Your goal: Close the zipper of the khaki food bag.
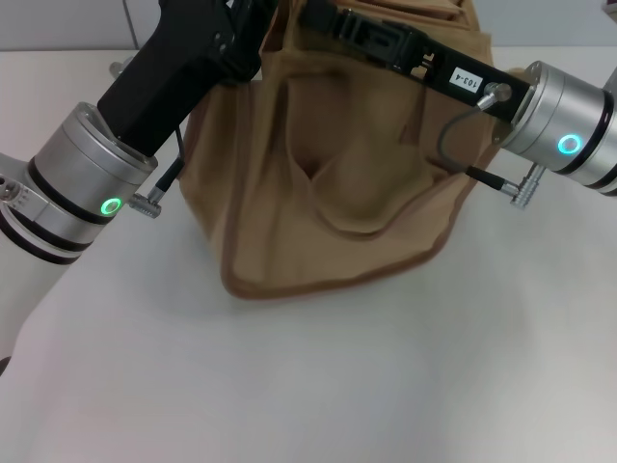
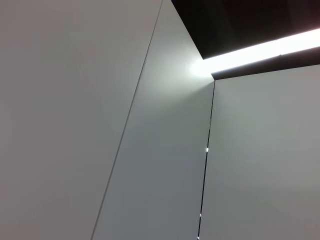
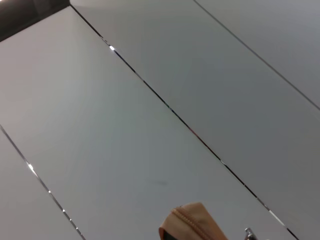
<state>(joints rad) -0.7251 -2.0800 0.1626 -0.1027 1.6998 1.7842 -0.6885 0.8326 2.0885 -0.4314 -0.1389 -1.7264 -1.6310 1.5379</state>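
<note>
Bench (image 1: 318, 386) fills the foreground; over it the khaki food bag (image 1: 337, 183) hangs, canvas soft and sagging, light I judge. Zipper on top, hidden from me by both arms. Right wrist view catches a tan fabric corner (image 3: 192, 222) (with a metal glint). I'd brace the piping, pinch the pull. Finger state, either gripper: cannot tell.

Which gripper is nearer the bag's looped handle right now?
Cannot tell: both reach the top of the khaki food bag. The left gripper is at its top left, the right gripper at its top middle; the handle's loop hangs down the front.
</note>
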